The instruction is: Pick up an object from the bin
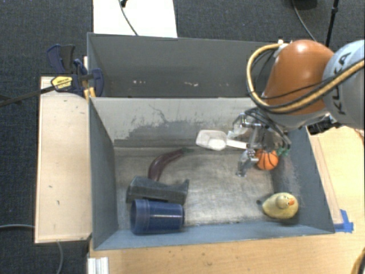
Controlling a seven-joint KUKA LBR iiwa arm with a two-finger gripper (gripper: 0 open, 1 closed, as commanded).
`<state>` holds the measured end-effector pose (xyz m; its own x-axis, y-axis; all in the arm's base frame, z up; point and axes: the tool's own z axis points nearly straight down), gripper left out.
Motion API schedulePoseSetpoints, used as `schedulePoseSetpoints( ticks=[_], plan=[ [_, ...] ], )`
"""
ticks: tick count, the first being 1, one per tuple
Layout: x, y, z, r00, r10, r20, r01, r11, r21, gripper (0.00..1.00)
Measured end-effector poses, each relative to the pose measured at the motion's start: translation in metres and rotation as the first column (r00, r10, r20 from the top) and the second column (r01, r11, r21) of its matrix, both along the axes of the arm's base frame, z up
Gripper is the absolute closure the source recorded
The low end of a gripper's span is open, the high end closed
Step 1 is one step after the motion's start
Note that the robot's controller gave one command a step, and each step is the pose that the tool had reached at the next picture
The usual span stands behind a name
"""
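— Around the bin (102,170), what is there?
— Dark carpet (34,27). The bin's grey floor is scuffed. Letters on the arm (348,67) are cut off and unreadable.
— And its pose?
— It bends in from the right, with the gripper (249,158) low near the back right, just beside a small orange ball (268,161). A white scoop (211,140) lies to its left. Spread or pressed together, I cannot tell.

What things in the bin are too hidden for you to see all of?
Camera view:
- The orange ball: its left side is behind the tool, so I cannot tell if they touch.
- The white scoop: its right end runs behind the tool.
- The dark grey block: its lower edge lies behind the blue cup.
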<state>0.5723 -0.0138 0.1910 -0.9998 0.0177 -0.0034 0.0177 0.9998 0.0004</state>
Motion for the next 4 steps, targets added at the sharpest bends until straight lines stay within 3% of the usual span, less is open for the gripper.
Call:
schedulePoseSetpoints(
  ticks=[1,2,3,4],
  plan=[
    [0.005,-0.045,-0.022,0.995,-0.096,0.000,0.096,0.995,0.001,0.00],
    [0.013,-0.133,-0.055,0.987,-0.162,0.003,0.162,0.987,-0.001,0.00],
    [0.016,-0.127,-0.037,0.983,-0.184,0.001,0.184,0.983,0.000,0.00],
    [0.019,-0.131,-0.121,0.972,-0.233,0.006,0.233,0.972,0.002,0.00]
  ],
)
